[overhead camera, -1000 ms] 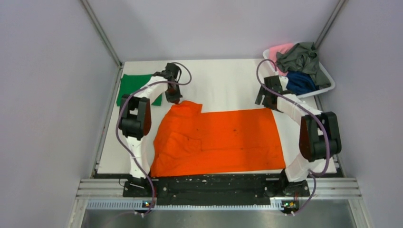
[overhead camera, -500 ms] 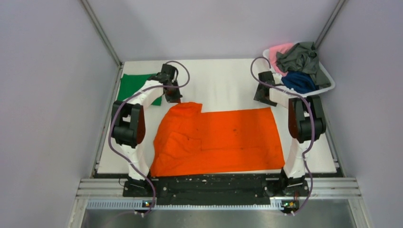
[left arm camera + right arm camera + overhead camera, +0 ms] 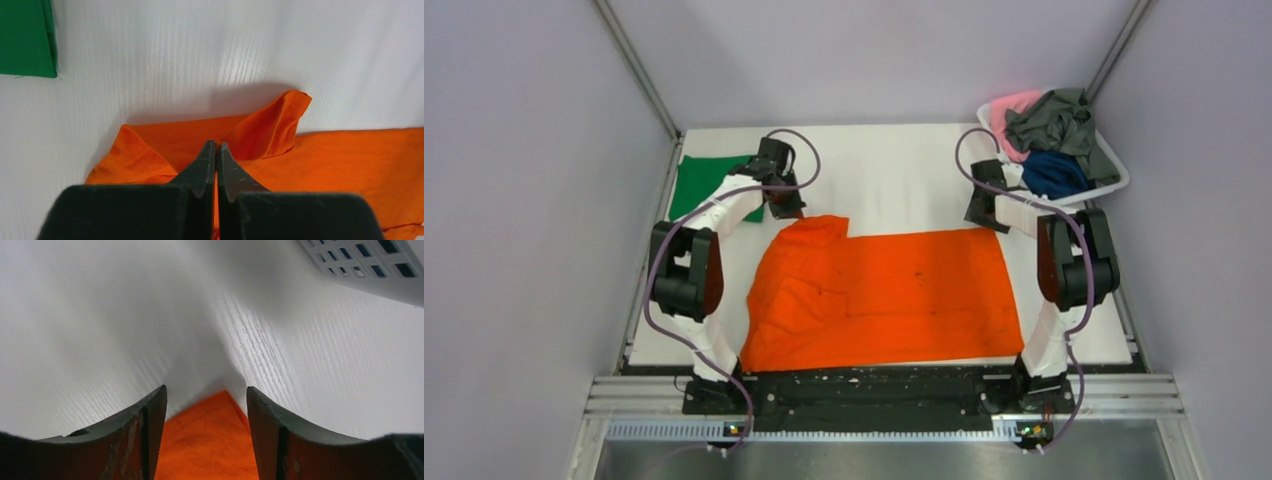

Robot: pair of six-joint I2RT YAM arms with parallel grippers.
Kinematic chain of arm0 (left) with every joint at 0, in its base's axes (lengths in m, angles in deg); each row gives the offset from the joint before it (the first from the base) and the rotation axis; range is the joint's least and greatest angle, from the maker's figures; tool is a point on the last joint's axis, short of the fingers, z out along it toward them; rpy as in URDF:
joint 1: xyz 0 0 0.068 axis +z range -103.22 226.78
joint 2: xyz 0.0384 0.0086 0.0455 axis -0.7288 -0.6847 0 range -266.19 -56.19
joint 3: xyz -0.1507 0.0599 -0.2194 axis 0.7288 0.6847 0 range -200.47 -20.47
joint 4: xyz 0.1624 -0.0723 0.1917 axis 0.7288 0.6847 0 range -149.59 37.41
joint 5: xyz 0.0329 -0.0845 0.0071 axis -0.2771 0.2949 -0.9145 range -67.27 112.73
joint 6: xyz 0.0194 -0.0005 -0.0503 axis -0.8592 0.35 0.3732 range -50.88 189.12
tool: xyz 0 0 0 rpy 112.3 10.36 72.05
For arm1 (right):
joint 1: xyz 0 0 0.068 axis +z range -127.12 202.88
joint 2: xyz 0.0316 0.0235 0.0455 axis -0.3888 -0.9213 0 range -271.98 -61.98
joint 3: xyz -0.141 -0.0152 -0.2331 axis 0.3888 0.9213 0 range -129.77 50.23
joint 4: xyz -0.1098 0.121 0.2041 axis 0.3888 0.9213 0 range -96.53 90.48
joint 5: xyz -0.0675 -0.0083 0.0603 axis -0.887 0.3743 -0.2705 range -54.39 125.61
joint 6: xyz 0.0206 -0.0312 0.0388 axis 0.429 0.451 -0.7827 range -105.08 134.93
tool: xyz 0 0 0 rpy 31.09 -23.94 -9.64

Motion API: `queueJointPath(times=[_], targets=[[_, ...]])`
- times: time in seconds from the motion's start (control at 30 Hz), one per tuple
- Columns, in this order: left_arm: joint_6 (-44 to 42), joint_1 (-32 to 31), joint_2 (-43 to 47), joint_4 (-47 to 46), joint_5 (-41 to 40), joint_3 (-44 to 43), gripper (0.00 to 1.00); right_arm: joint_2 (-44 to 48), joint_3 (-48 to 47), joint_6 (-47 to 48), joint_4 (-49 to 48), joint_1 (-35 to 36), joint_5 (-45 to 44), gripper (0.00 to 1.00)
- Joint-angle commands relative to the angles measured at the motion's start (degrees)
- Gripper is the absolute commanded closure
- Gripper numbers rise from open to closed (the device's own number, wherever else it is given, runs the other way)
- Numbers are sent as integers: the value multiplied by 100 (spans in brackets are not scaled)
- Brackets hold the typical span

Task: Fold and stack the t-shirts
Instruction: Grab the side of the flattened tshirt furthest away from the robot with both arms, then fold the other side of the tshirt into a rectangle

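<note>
We see the orange t-shirt [image 3: 879, 300] lying open and flat on the table [image 3: 894, 170], in the near middle between both arms. Its left side is a little wrinkled, and one sleeve is turned over at the far left corner. We judge that its folding has not really begun.

A green t-shirt [image 3: 699, 185] lies folded at the far left edge, so we count one piece as done. This is probably the start of the stack. In the white basket [image 3: 1116, 170] at the far right, a pink t-shirt [image 3: 1014, 105], a grey-green t-shirt [image 3: 1054, 122] and a navy t-shirt [image 3: 1054, 172] lie in a heap. So four pieces are left.

The left claw [image 3: 216, 146] is pressed together just over the turned sleeve. We see orange cloth pinched between its fingertips. The right claw [image 3: 205, 396] is spread wide and holds nothing. The far right corner of the orange t-shirt lies between its two fingers, ready to be taken.
</note>
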Motion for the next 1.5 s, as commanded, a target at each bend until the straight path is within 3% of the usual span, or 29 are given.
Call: queueJointPath(times=[0.0,0.07,0.4,0.7,0.93,1.27,1.47], targets=[[78,-19,396,-225,40,146,100,263,205,-20,231,-36,-214,43],[87,-20,409,-224,56,170,100,268,256,-41,223,-37,-169,47],[126,-20,546,-277,185,300,100,477,349,-114,-10,-35,-13,100],[224,-75,1035,-321,311,638,100,1423,849,135,-364,-29,335,100],[323,-165,1669,-373,465,1285,100,2178,1452,161,-65,36,635,100],[637,-252,3583,-291,628,2801,100,3700,2112,128,686,83,469,100],[677,-300,4772,208,528,3237,100,4251,2219,205,1150,81,283,100]])
